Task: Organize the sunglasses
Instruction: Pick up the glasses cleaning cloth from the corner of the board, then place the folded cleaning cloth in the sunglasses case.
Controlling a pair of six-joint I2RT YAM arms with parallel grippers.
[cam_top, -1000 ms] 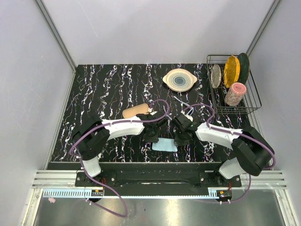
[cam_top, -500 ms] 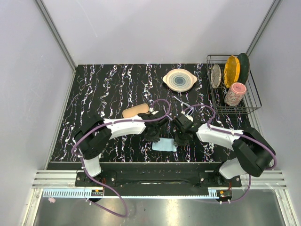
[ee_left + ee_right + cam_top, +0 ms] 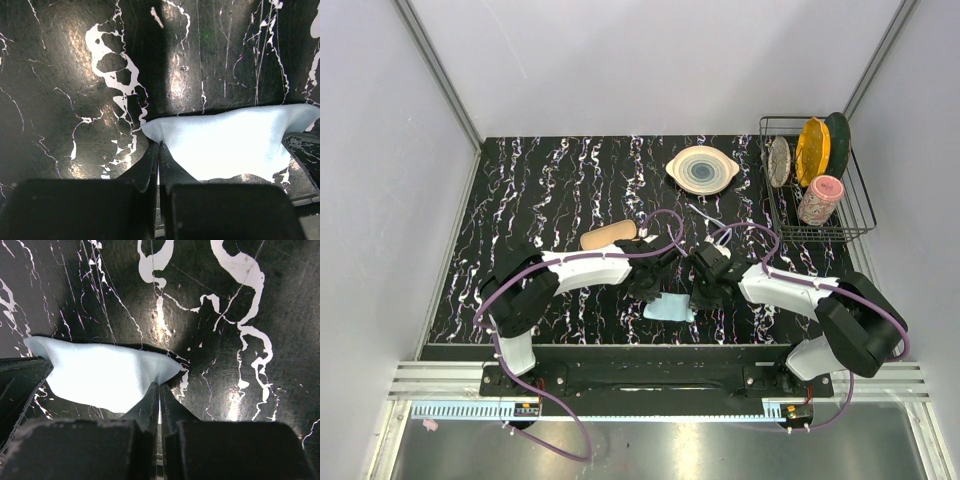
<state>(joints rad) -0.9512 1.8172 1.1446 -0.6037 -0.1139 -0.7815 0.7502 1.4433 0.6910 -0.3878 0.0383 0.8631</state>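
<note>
No text is legible in any view; the light blue square cloth (image 3: pixel 225 145) is unprinted; marks on the small black box (image 3: pixel 527 409) at the near left rail are too small to read.

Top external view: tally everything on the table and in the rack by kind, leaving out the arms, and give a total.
Plates: 4 (striped plate, speckled plate, yellow plate, green plate)
Pink cup: 1
Wire rack: 1
Blue cloth: 1
Case: 1
Sunglasses: 1
Total: 9
</note>
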